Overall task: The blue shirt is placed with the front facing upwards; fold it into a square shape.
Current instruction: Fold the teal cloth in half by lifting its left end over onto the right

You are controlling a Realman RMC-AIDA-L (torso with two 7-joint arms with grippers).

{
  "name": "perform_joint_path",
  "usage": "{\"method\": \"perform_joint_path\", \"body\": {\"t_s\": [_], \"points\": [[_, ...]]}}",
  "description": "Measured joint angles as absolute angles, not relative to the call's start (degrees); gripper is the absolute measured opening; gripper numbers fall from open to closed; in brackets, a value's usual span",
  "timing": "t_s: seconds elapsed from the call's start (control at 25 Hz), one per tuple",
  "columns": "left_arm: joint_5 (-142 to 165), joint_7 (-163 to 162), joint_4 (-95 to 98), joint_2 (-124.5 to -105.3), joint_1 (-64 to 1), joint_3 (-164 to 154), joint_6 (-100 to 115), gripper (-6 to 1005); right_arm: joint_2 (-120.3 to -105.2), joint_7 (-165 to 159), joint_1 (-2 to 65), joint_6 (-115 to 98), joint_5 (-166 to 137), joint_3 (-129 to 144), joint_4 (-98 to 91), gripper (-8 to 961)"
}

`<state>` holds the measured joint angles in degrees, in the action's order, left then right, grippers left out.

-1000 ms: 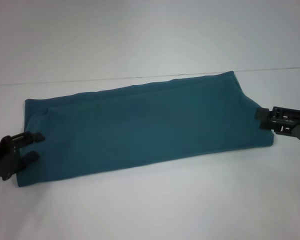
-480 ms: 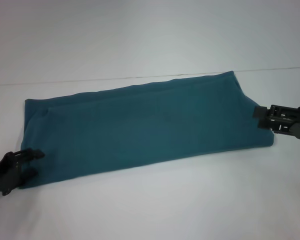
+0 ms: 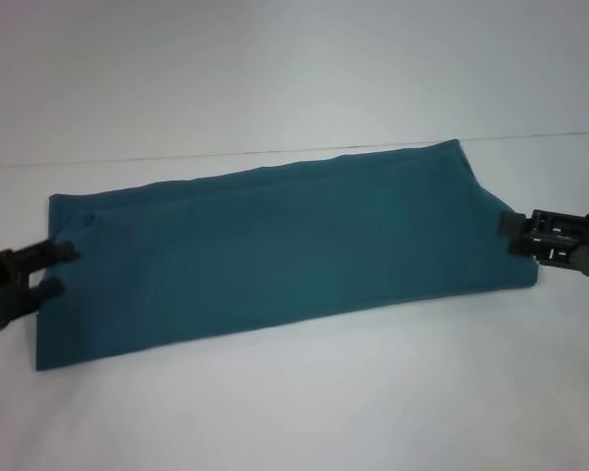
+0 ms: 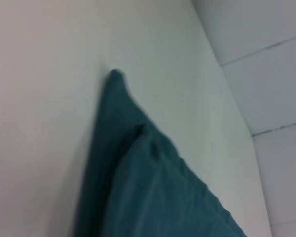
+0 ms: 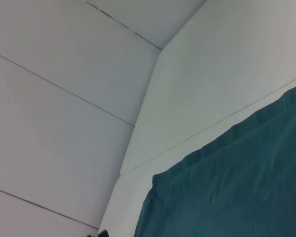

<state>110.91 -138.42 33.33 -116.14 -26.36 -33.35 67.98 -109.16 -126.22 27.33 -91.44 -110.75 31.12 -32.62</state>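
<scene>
A plain white table (image 3: 294, 412) fills the scene, crossed by a thin seam at its far side. The left gripper (image 3: 57, 270), fingers parted, sits at the left short edge of one blue shirt (image 3: 275, 255). The right gripper (image 3: 508, 232) touches the right edge; its grip cannot be told. The shirt lies folded in a long band, with bare table all around it.

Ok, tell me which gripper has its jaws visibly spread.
The left gripper, at the shirt's left end: its jaws stand apart. The right gripper's grip cannot be told.
</scene>
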Motion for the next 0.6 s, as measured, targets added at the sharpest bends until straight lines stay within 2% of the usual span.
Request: {"method": "perform_joint_path", "body": {"t_s": [0.2,0.44,0.6], "points": [[111.6,-137.5,32.8,-115.20,-28.8,-33.4,67.4,725,-109.18,-126.2,27.3,-91.4,-110.7,31.1,-32.6,711],[112.6,-139.1,31.7,-115.04,-30.0,-34.0,60.2,897,-109.54,-126.2,27.3,-90.2,-110.7,31.1,-32.6,709],[112.6,-138.8,29.7,-115.79,-31.3,-34.1,56.2,868,-109.58,-126.2,27.3,-89.8,-110.7,31.1,-32.1,707]]}}
